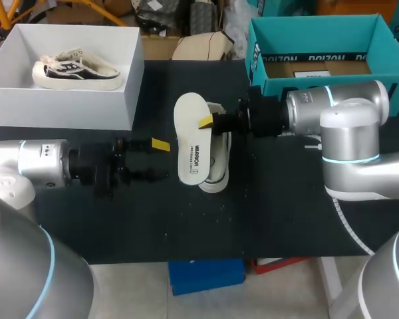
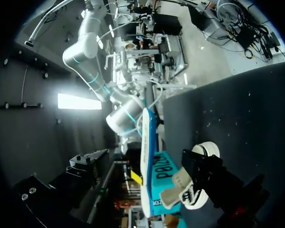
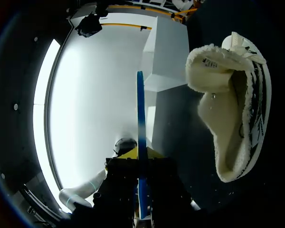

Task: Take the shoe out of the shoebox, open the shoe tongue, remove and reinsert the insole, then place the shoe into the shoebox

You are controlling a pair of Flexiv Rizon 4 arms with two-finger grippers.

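One insole out, pinched over the open shoe

One thing is in a grip. The right gripper (image 1: 206,122), reaching in from the right, has its fingers closed on the long edge of the white insole (image 1: 191,149) near its middle. The right wrist view shows the insole edge-on between the two fingers, so the hold looks square.

The insole hangs over the middle of the black table (image 1: 286,212), with its printed face up. The left part of the shoe (image 1: 216,176) is hidden beneath it. That shoe lies on the table just right of centre, and from the right wrist it shows a fleecy lining and a wide, slack mouth. The left gripper (image 1: 159,159) sits just left of the insole with its fingers spread and nothing between them.

At the far left, the white shoebox (image 1: 66,106) holds a second shoe (image 1: 76,70). A teal box (image 1: 266,60) stands at the far right.

I'd judge the insole light, thin and bendy, so a mid-edge pinch will probably let both ends droop. A hold nearer the heel end might let the toe lead into the shoe. The shoe looks soft and light, and it would likely skid on the cloth when pushed. The idle left gripper would do well to pin it at the heel collar or hold the tongue back.
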